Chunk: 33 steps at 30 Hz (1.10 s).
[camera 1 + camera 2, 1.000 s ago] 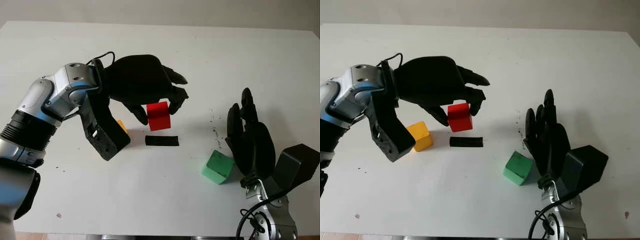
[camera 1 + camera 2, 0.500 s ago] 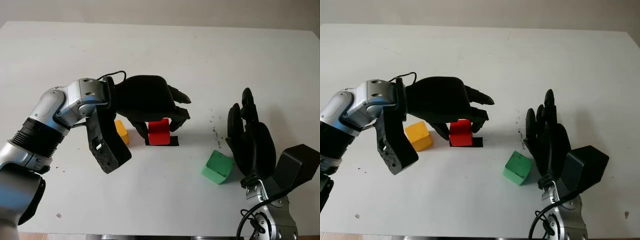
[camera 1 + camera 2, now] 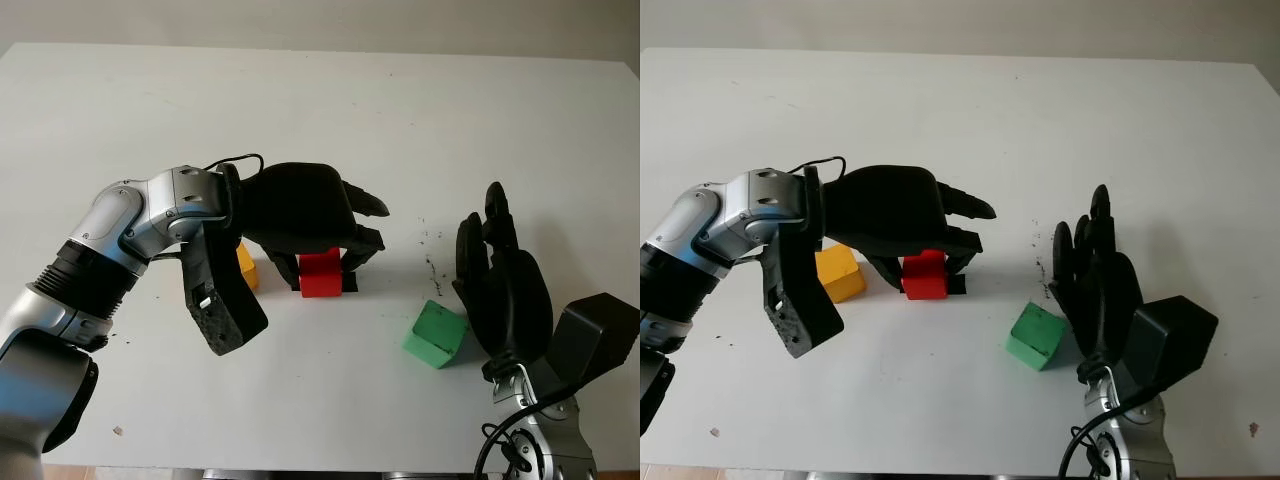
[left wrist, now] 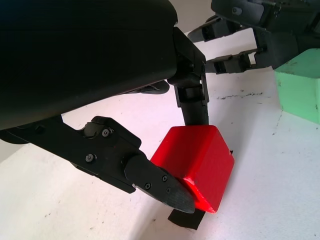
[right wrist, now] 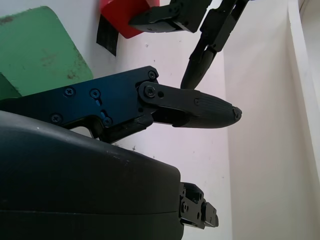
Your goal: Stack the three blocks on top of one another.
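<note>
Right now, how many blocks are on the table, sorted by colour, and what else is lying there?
Red block: 1, in the left hand, set down on the tape
Yellow block: 1
Green block: 1, beside the open right hand
Black tape strip: 1
Total: 4 things, 3 of them blocks

White surface (image 3: 300,90) spans the frame, w/ a black tape strip (image 3: 348,284) stuck at center. Small dark specks (image 3: 430,262) dot the area right of center; grey wall band (image 3: 320,22) along top edge.
</note>
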Available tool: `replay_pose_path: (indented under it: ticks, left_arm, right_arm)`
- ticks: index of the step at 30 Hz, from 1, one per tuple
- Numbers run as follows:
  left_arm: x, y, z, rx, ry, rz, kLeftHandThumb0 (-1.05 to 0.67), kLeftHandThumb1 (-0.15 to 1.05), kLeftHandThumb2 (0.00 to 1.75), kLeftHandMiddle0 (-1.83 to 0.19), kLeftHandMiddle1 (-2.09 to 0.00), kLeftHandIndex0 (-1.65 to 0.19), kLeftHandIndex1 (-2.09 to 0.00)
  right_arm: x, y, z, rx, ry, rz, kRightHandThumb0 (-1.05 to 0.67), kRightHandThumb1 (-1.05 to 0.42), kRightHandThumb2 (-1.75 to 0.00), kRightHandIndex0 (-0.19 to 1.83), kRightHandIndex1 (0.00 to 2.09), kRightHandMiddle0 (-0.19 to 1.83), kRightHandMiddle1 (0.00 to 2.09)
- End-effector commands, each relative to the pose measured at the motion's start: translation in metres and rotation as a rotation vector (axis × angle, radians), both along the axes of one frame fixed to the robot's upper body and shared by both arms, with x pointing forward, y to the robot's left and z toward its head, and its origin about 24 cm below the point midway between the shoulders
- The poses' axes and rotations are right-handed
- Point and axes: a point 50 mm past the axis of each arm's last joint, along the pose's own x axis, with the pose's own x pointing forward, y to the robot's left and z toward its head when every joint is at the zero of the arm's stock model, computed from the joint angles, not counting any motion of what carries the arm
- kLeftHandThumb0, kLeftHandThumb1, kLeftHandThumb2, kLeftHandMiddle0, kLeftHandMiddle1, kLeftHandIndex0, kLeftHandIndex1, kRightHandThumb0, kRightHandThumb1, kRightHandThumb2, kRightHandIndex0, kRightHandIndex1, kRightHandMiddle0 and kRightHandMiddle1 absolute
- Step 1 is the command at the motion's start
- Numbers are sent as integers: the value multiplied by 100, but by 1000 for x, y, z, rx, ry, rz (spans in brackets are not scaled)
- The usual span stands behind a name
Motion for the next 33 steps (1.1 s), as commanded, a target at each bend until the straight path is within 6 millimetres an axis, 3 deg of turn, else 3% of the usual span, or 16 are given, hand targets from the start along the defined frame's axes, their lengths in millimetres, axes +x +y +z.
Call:
replay_pose_path:
  ticks: [1, 15, 21, 25, 33]
  left_arm:
    - [-1, -1, 2, 8, -20, -14, -35, 90, 5, -27, -6, -43, -155]
    - [1, 0, -1, 40, -53, -18, -36, 92, 6, -26, -5, -39, -167]
    - [2, 1, -2, 35, -59, 4, -45, 95, 7, -19, -3, -28, -153]
    - [4, 0, -3, 52, -65, 15, -43, 97, 5, -5, -4, -23, -100]
    - [3, -1, -2, 84, -75, 13, -41, 96, 5, 10, -5, -21, -31]
  right_arm:
    - [-3, -2, 4, -5, -17, -2, -64, -105, -53, -19, 0, -19, 4]
    - [-3, -4, 6, -15, -25, 0, -65, -105, -54, -19, 0, -19, 4]
    - [-4, -5, 12, -35, -64, 33, -67, -105, -57, -19, 0, -19, 3]
    - [-2, -6, 19, -67, -84, 49, -68, -105, -60, -19, 0, -19, 2]
    - [-2, -7, 27, -69, -99, 40, -67, -105, -62, -19, 0, -19, 2]
